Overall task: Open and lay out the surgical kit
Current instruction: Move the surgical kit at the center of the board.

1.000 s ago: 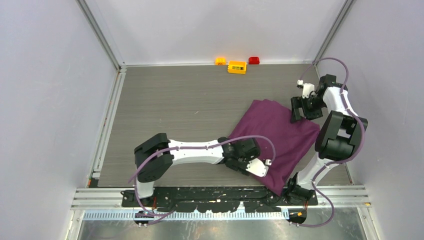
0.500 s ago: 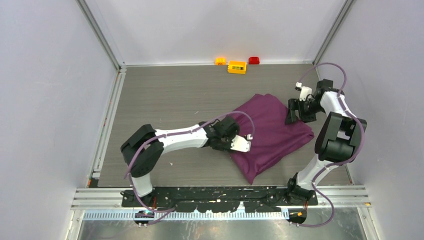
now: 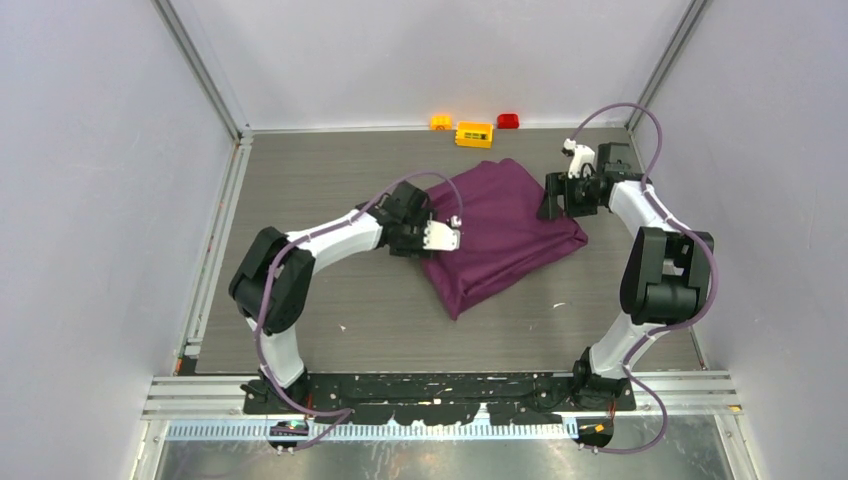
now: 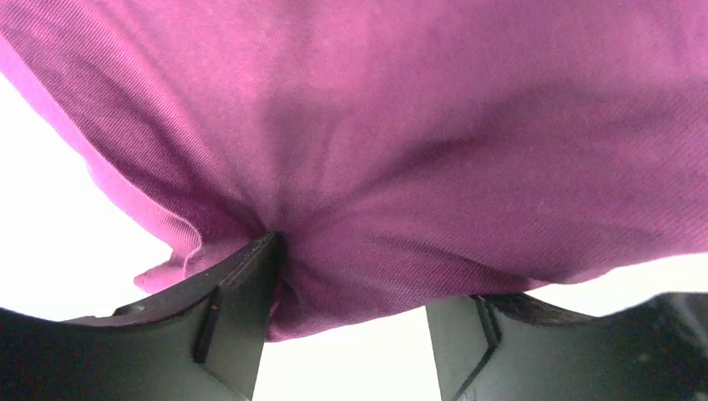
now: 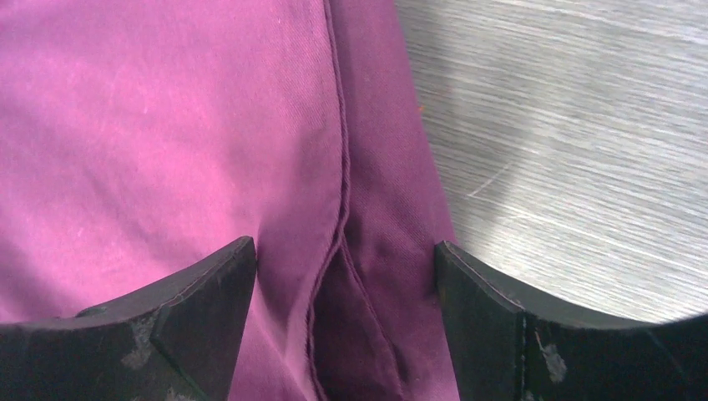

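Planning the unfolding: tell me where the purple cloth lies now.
Top view: the purple cloth lies right of centre, between the left gripper and right gripper, near the far yellow brick.

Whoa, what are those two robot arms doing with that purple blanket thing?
They're starting to open the purple cloth of a surgical kit. The left gripper has its fingers open at a bunch of the cloth at its left side. The right gripper sits over a folded hem at the far right side, fingers spread wide. The cloth lies largely spread out on the table, with some folds, and no tools show yet. The toy bricks sit by the back wall, apart from it all.
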